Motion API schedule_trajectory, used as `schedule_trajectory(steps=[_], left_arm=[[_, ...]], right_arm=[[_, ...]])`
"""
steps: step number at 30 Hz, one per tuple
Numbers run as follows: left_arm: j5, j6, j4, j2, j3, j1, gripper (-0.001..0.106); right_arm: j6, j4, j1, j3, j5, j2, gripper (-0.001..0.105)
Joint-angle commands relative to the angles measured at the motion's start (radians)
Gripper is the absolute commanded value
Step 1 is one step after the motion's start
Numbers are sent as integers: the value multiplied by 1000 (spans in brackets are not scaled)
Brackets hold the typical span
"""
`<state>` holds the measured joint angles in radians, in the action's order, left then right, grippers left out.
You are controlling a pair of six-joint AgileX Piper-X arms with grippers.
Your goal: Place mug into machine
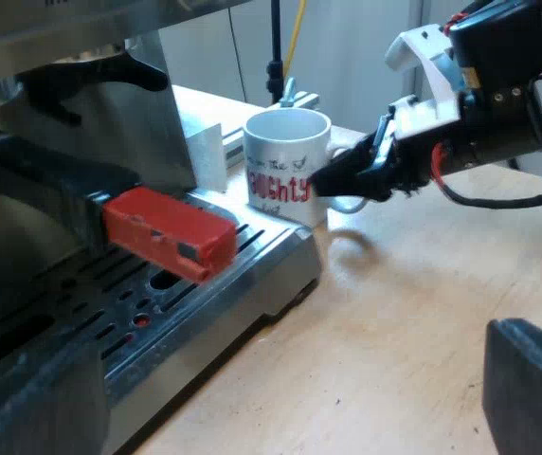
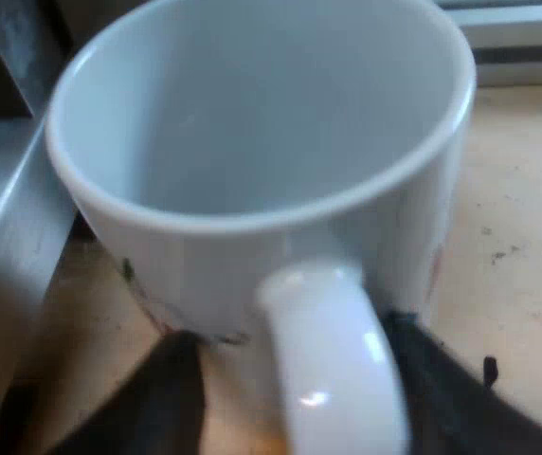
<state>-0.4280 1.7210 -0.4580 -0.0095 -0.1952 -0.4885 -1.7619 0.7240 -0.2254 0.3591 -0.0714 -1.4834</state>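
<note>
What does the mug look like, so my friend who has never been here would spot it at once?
Find the steel espresso machine with the slotted drip tray at its front. On the wooden table beside that tray's corner stands the mug, upright and empty, the right tool at its handle. Its white side with red lettering sets it apart from the red-ended handle nearby.

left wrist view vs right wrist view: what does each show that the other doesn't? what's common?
Left wrist view adds the machine's drip tray, the holder's red end at the machine's front, and the right gripper from outside, at the mug. Right wrist view adds the mug's empty inside and its handle between that gripper's open fingers. Shared: the mug standing on the wooden table beside the machine.
</note>
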Motion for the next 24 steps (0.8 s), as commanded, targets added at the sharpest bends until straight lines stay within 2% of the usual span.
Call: schedule_trajectory(steps=[1, 3, 6, 9, 15, 19, 22, 24], left_arm=[[80, 0, 22, 5, -3, -5, 81], [81, 0, 25, 7, -3, -5, 81], [96, -6, 22, 7, -3, -5, 81], [161, -22, 22, 7, 0, -5, 81], [233, -20, 28, 7, 31, -5, 81], [305, -20, 45, 7, 33, -5, 81], [314, -20, 52, 7, 50, -5, 81], [314, -20, 100, 7, 68, -5, 81]], right_arm=[[-76, -11, -1, -1, 24, 17, 0], [-104, -11, -1, -1, 27, 48, 0], [-104, -68, -1, -1, 5, 116, 0], [-114, -192, -1, -1, -7, 224, 0], [-218, -457, -1, -1, 35, 496, 0], [-224, -643, -7, -1, 71, 715, 0], [-224, -788, -40, -1, 71, 853, 0], [-224, -854, -71, -1, 80, 927, 0]])
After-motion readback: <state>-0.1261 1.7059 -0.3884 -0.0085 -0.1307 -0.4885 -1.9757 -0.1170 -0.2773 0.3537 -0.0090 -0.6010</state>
